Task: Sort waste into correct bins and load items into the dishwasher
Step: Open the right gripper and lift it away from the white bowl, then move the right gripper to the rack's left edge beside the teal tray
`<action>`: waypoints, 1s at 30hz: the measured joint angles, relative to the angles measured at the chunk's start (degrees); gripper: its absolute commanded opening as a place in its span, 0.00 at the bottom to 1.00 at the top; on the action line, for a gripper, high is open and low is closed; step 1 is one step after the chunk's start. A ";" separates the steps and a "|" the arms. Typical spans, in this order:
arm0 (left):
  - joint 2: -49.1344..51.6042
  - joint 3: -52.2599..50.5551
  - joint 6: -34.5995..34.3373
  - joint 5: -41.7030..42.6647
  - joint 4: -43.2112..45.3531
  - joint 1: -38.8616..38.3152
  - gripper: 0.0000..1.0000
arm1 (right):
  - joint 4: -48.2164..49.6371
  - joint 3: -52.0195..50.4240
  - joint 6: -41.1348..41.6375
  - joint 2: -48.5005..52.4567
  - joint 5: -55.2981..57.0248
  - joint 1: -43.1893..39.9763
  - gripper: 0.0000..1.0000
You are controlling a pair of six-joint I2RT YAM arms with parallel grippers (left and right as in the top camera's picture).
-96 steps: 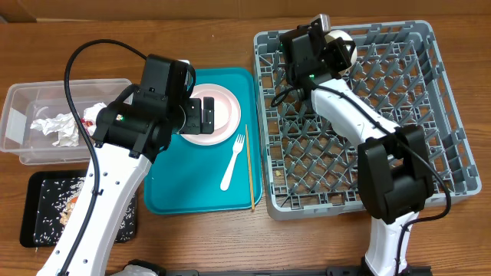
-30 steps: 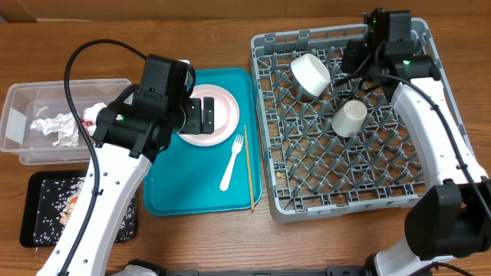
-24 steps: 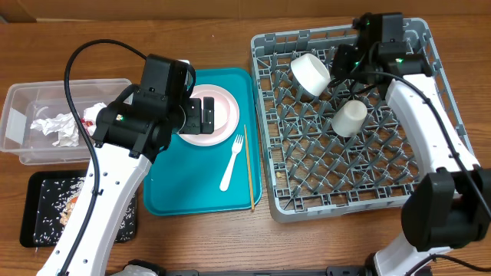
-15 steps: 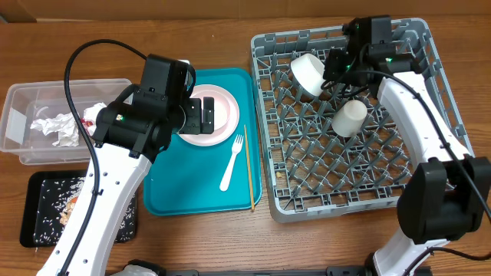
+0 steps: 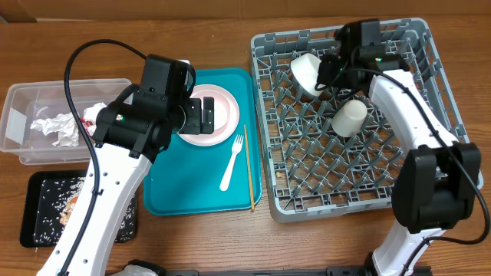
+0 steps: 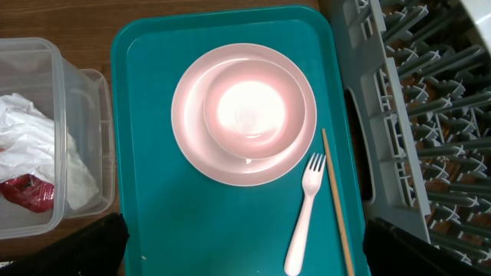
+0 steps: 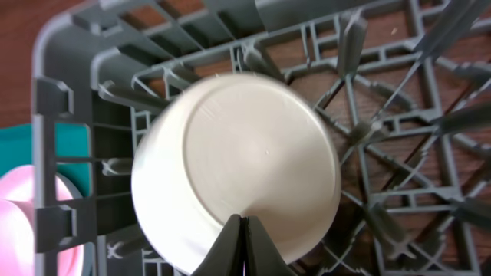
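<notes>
Over the teal tray (image 5: 176, 184), the left end effector (image 5: 199, 115) hangs with its fingers spread wide, gripping nothing. Directly beneath it, the pink bowl (image 6: 249, 111) sits upright inside the pink plate (image 6: 192, 146), near the tray's far edge. The white plastic fork (image 6: 305, 215) lies on the tray just right of the plate, its tines nearly touching the plate's rim. The thin wooden chopstick (image 6: 336, 201) lies alongside the fork, close to the tray's right rim.

On the right of the tabletop (image 5: 230, 38) stands the grey dish rack (image 5: 353, 205). The white bowl (image 7: 238, 161) rests tipped on its side among the pegs in the rack's far left part, with its base facing the right wrist camera. The right end effector (image 7: 242, 226) has its fingers pressed together, holding nothing. Its tip is at the lower edge of the bowl's base; whether it touches I cannot tell. The small white cup (image 5: 349, 117) lies tilted on the grid nearer the rack's middle, apart from the bowl.

At the left, the clear tub (image 5: 23, 107) holds the crumpled white napkin (image 5: 54, 125) and the red wrapper (image 6: 27, 190). The black tray (image 5: 34, 184) in front of it carries scattered rice (image 5: 54, 207).
</notes>
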 measured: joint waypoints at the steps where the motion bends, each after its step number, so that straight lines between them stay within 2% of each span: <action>1: 0.00 0.00 0.00 -0.02 0.00 0.00 1.00 | -0.28 0.00 0.00 0.04 0.02 0.11 0.04; 9: 0.00 0.00 0.00 -0.02 0.00 0.00 1.00 | -3.54 0.00 -0.02 0.26 -0.98 2.27 0.04; 16: 0.00 0.00 0.00 -0.02 0.02 0.02 1.00 | -6.60 0.22 -0.07 0.24 -1.84 2.93 0.09; 17: 0.00 0.00 0.00 -0.02 0.00 0.00 1.00 | -7.69 0.48 -0.02 0.24 -1.84 2.93 0.12; 21: 0.00 0.00 0.00 -0.02 0.00 0.00 1.00 | -12.52 1.66 -0.11 -1.97 -1.73 3.78 0.37; 25: 0.00 0.00 0.00 -0.02 0.00 0.00 1.00 | -18.69 2.97 0.09 -7.19 -1.90 10.45 0.45; 28: 0.00 0.00 0.00 -0.02 0.00 0.00 1.00 | -19.56 3.08 0.00 -7.58 -1.73 15.76 0.53; 30: 0.00 0.00 0.00 0.00 0.00 0.00 1.00 | -19.58 3.08 -0.09 -7.58 -0.24 18.93 0.53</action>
